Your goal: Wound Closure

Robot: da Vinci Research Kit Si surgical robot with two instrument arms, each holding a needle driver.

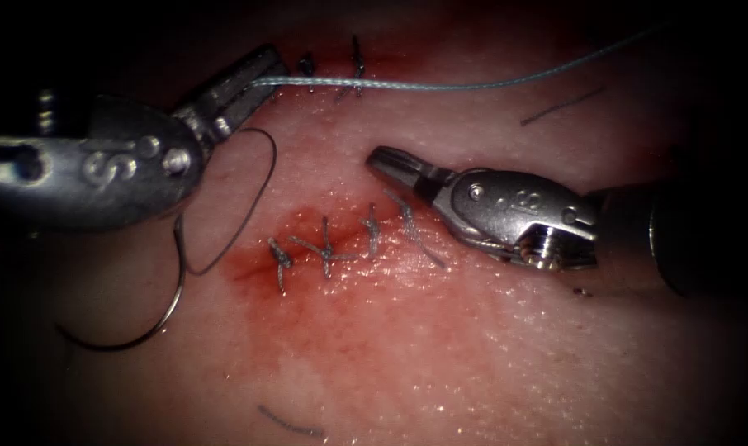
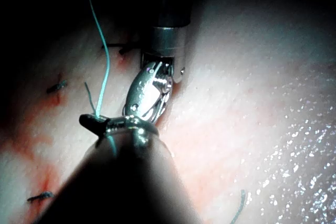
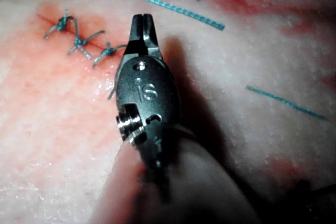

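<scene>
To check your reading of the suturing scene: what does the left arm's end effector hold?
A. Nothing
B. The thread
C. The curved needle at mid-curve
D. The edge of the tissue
B: the left end effector is shut on the pale thread, which runs off to the right, while the needle lies free on the tissue.

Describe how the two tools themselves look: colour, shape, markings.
Both are grey metal. The left tool has a rounded wrist housing stamped "IS", round pins, and a slim dark ridged pincer. The right tool has a stamped housing, a threaded screw at its base and a short tapered pincer on a dark shaft.
</scene>
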